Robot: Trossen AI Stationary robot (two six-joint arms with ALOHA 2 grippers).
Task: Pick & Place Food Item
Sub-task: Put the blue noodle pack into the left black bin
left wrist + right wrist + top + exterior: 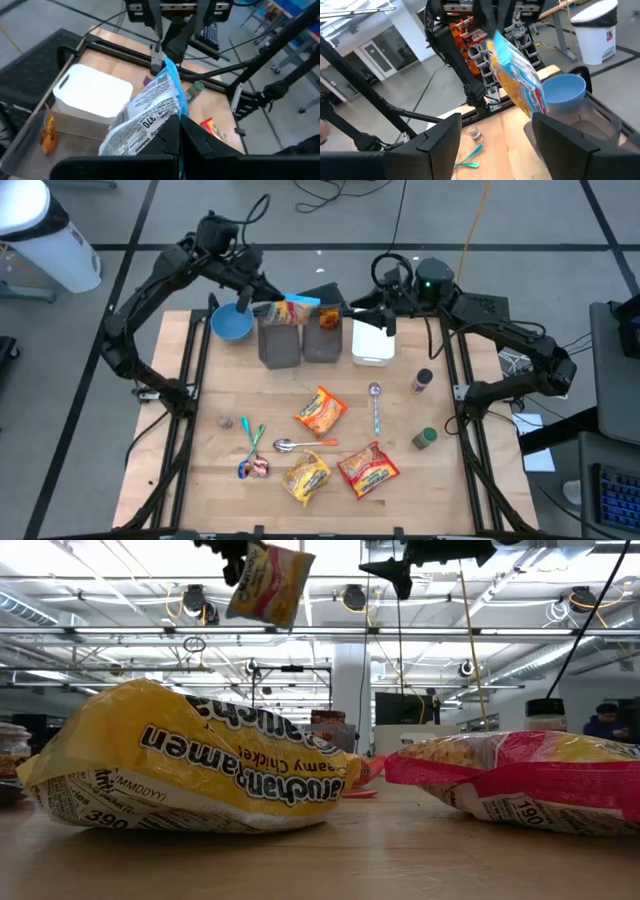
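A ramen packet (292, 310) with a blue end hangs in the air above two grey bins (280, 345) at the table's far side. My left gripper (262, 308) is shut on it. In the low view the packet (268, 582) shows high over the table. My right gripper (495, 125) stands open at the same height, facing the packet's free blue end (502, 47) from the table's right. The packet lies just ahead of its fingers, and I see no touch. One bin holds an orange packet (47, 132). My left gripper pinches the packet's near end (165, 131) between its two fingers. It comes from the table's far left, slanting a little downward. The packet sticks out ahead of the fingers toward the right arm, tilted and lifted clear of the bins.
A blue bowl (231, 323) stands left of the bins, a white container (372, 345) right of them. Three ramen packets (320, 412) (307, 478) (368, 468), two spoons (375, 405) (300, 445), two jars (421, 381) (425, 439) and small items (252, 455) lie nearer.
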